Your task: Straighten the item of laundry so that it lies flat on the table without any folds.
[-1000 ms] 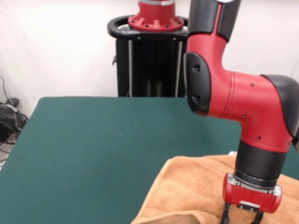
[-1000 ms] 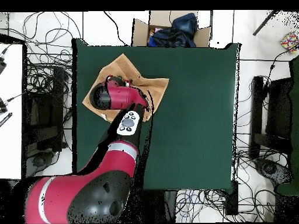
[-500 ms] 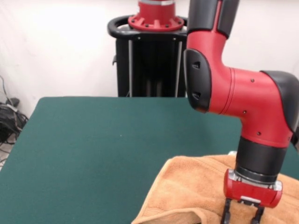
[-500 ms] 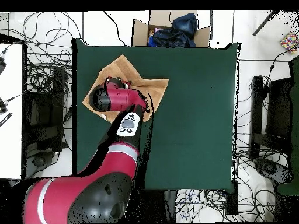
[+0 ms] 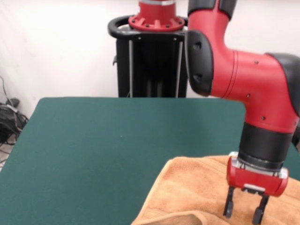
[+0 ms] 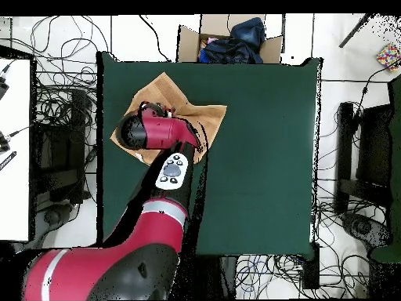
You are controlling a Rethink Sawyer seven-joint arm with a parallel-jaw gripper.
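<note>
Front view is showing the end effector point(image 5: 246, 210) hanging just over the towel point(image 5: 192, 197) with its two fingers spread apart and gripping nothing. Overhead, the towel point(image 6: 202, 116) is lying rumpled near one corner of the green surface point(image 6: 266, 157), no side reaching the edge, while the arm point(image 6: 157, 133) is covering its middle.

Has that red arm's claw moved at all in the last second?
Yes. The gripper has risen; against the towel in the front view, its open jaws now show fully above the picture's bottom edge.
</note>
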